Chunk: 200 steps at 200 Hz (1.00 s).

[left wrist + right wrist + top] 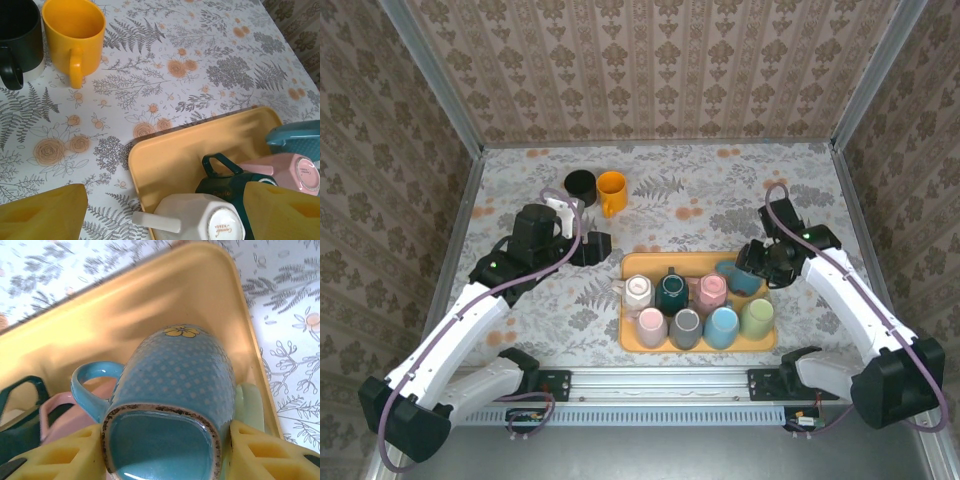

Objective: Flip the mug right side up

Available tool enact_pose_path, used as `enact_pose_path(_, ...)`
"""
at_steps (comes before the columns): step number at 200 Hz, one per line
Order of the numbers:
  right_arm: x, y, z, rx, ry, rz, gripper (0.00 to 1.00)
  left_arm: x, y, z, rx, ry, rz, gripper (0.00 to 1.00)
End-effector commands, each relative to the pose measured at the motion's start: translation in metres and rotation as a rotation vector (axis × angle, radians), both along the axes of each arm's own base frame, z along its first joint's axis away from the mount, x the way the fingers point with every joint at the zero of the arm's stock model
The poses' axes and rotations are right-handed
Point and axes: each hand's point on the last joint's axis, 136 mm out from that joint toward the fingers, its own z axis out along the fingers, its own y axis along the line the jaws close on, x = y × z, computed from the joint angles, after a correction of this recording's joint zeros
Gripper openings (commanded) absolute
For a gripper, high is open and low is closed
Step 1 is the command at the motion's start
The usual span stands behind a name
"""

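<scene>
Both jaws of my right gripper [162,452] are pressing the tipped blue mug [180,375] at the tray's [150,300] far right corner; my left gripper [162,212] is hovering wide open, holding nothing.

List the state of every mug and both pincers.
right pincer: shut on blue dotted mug
blue dotted mug: tipped on its side, over the tray
left pincer: open, empty
orange mug: upright
black mug: upright
white mug: upside down
dark green mug: upside down
far pink mug: upside down
near row of four mugs: upside down
</scene>
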Motion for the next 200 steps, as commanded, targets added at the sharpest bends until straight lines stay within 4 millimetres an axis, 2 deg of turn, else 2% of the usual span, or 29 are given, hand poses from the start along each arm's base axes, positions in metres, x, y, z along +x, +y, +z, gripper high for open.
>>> enact_pose_path(1,0.006,-0.004,0.029,-0.013,-0.090,0.013,0.47,0.001,0.001,-0.008,0.030,-0.004,-0.005,0.83)
enact_pose_path(55,0.014,-0.001,0.041,0.014,-0.166,0.007,0.46,0.002,0.002,-0.011,0.040,0.000,0.000,0.83)
enact_pose_path(89,0.019,-0.001,0.063,0.010,-0.270,0.042,0.45,0.006,-0.008,-0.010,-0.001,0.028,-0.009,0.83)
enact_pose_path(118,0.025,0.005,0.099,0.019,-0.425,0.120,0.45,0.008,-0.027,-0.002,-0.085,0.108,-0.045,0.83)
enact_pose_path(129,0.028,0.010,0.115,0.032,-0.489,0.154,0.42,0.010,-0.034,0.005,-0.123,0.125,-0.052,0.83)
enact_pose_path(169,0.039,0.048,0.183,0.191,-0.769,0.317,0.41,0.016,-0.064,0.046,-0.326,0.159,-0.105,0.84)
enact_pose_path(187,0.041,0.060,0.214,0.229,-0.909,0.373,0.41,0.017,-0.078,0.064,-0.435,0.209,-0.131,0.84)
enact_pose_path(200,0.043,0.064,0.230,0.222,-0.993,0.398,0.41,0.018,-0.088,0.073,-0.524,0.270,-0.151,0.84)
